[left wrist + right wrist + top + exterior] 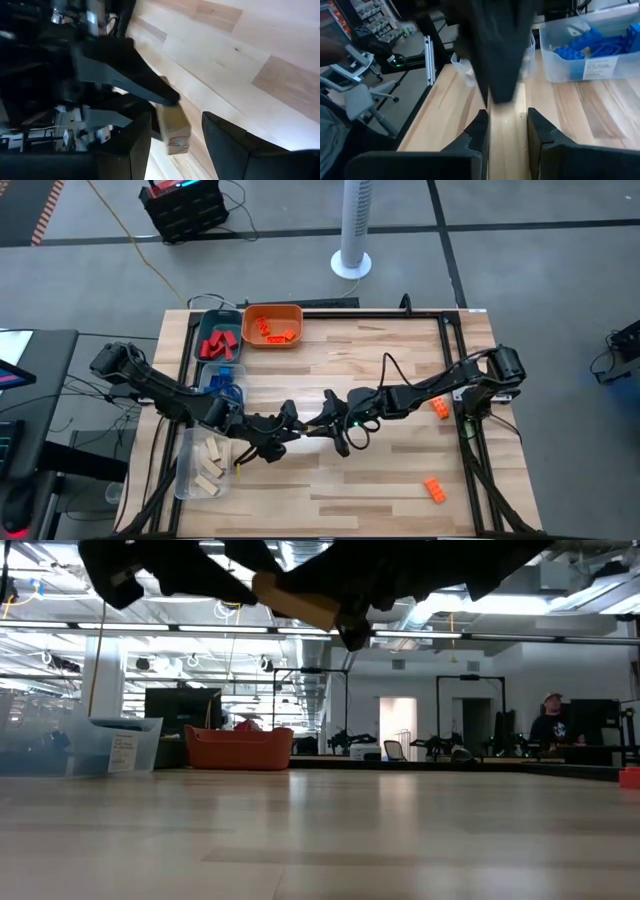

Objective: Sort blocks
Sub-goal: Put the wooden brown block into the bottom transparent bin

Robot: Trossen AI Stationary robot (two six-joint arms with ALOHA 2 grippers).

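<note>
tan block [172,127] between both pincers, mid-table

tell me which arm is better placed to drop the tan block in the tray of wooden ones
Left, probably. The right gripper holds the tan block at mid-table, the left gripper is open around it, and the clear tray lies on the left arm's side.

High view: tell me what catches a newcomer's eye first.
Both arms meet over the middle of the table: the right end effector grips a tan wooden block, with the left end effector open around it. An orange block and a second orange block lie loose on the table's right side.
</note>
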